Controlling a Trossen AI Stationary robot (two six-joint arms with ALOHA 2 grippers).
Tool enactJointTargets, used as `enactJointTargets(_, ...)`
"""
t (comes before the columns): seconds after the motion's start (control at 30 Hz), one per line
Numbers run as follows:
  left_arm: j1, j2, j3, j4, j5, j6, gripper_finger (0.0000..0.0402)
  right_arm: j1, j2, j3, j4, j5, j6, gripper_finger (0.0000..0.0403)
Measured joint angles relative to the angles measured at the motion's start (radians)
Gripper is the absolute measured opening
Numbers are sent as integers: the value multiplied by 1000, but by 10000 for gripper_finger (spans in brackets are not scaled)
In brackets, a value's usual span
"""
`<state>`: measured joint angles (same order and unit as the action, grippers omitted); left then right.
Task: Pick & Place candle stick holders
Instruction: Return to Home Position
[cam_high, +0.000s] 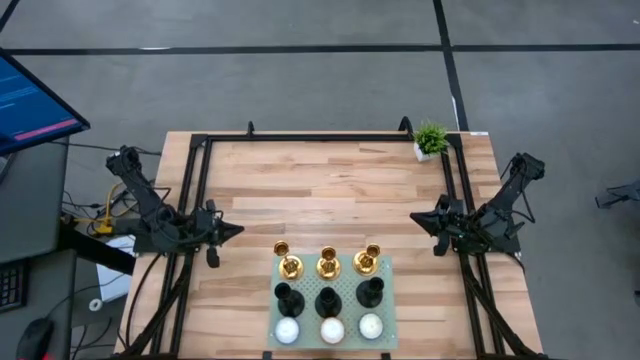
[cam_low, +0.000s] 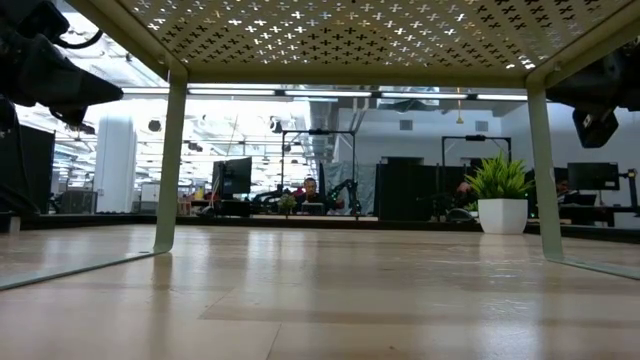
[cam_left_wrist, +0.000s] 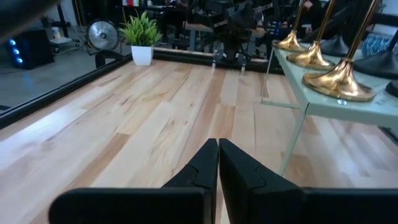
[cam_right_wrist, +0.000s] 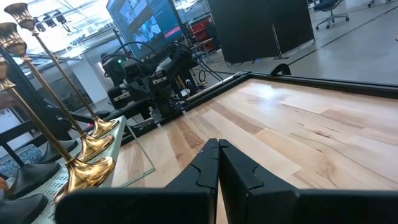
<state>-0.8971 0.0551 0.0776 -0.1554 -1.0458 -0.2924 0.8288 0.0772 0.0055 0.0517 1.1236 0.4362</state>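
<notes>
Both arms sit at the sides of the wooden table (cam_high: 320, 190). The left gripper (cam_high: 228, 232) is by the left rail and the right gripper (cam_high: 418, 217) by the right one, each with its fingers pressed together on nothing. The candle holders stand on a pale green perforated shelf (cam_high: 384, 312) at the table's near middle, three gold holders (cam_high: 328, 263) in the back row and three black holders (cam_high: 328, 300) just in front. Before them sit three pale round things (cam_high: 331, 329), too small to identify. The left wrist camera catches only gold and black bases and lower stems, with the tops cut off. The low camera looks under the shelf, whose top hides the holders. A potted plant (cam_high: 430, 138) stands at the far right corner.
</notes>
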Motion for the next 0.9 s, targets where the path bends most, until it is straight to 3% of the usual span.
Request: enactJointTargets(0.9,0,240,0,7,0,0,11,-1,0,0,0,0,1,0)
